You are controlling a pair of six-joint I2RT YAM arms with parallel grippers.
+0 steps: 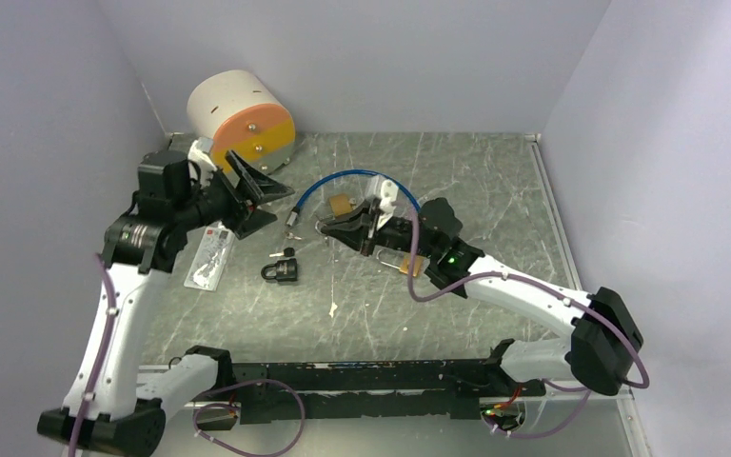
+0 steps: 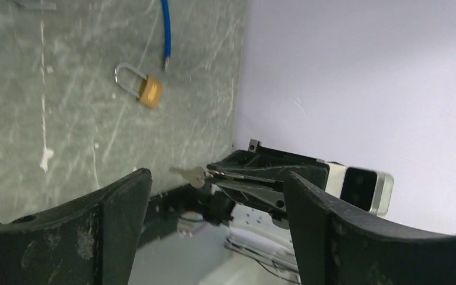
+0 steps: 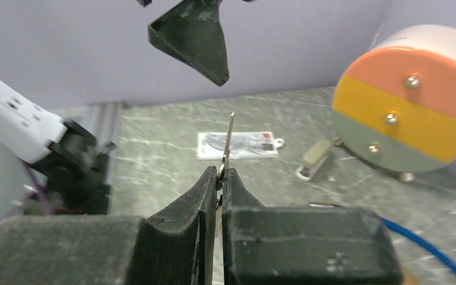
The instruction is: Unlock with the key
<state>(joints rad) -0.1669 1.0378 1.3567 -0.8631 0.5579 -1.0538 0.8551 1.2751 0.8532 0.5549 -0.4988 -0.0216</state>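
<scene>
My right gripper (image 3: 220, 173) is shut on a small silver key (image 3: 228, 139), whose blade sticks up past the fingertips. In the left wrist view that key (image 2: 192, 175) juts out from the right gripper's tips. My left gripper (image 2: 214, 205) is open with nothing between its fingers, and in the top view it (image 1: 268, 195) hangs a short way left of the right gripper (image 1: 326, 228). A black padlock (image 1: 281, 269) lies on the table below and between the two. A brass padlock (image 2: 144, 88) lies beside the end of a blue cable (image 2: 165, 32).
A white cylinder with an orange, yellow and grey face (image 1: 243, 119) stands at the back left. A white card (image 1: 211, 257) lies by the left arm, with a small stapler-like object (image 3: 314, 160) near the cylinder. Another brass lock (image 1: 411, 264) lies under the right arm. Walls close three sides.
</scene>
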